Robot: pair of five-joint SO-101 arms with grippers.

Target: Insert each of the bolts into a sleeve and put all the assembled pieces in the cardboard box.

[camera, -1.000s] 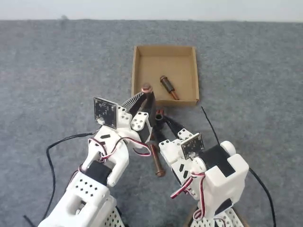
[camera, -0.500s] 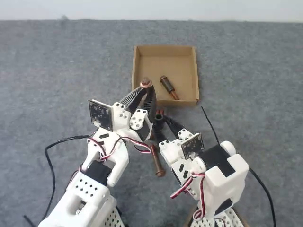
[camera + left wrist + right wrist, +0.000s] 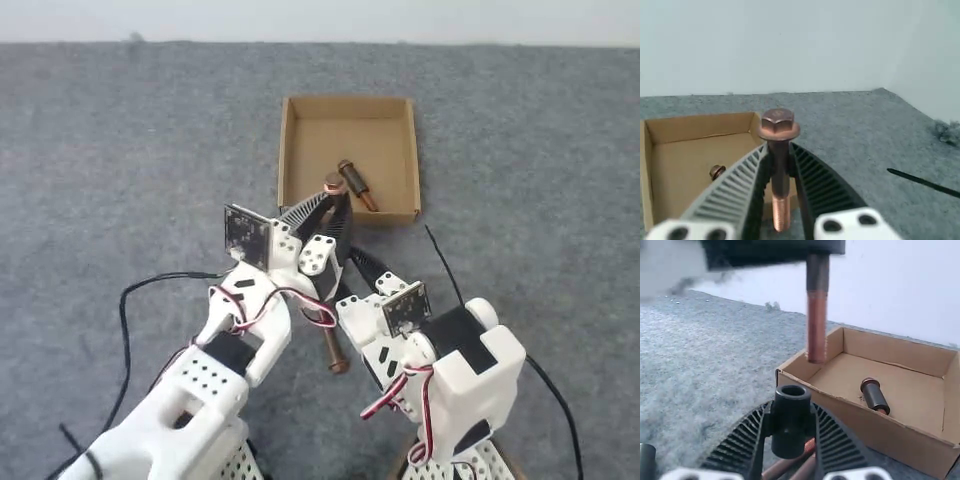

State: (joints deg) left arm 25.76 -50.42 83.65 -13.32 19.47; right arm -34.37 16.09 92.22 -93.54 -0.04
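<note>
High view first: the left arm is stretched forward, and the left pincer (image 3: pixel 332 205) is clamped on a bolt (image 3: pixel 333 184), head up, right at the near wall of the cardboard box (image 3: pixel 285 150). One assembled piece (image 3: pixel 355 183) lies inside the box. A loose bolt (image 3: pixel 331 348) lies on the grey bench (image 3: pixel 120 150) between the two arms.

Left wrist view: ribbed fingers (image 3: pixel 735 185) pinch the bolt's shank, which stands upright with the box behind it.

Right wrist view: the right pincer (image 3: pixel 790 415) sits low, gripping a black sleeve (image 3: pixel 790 405) upright, bore facing up. The bolt hangs above and beyond it, its tip seen against the box's near corner.
</note>
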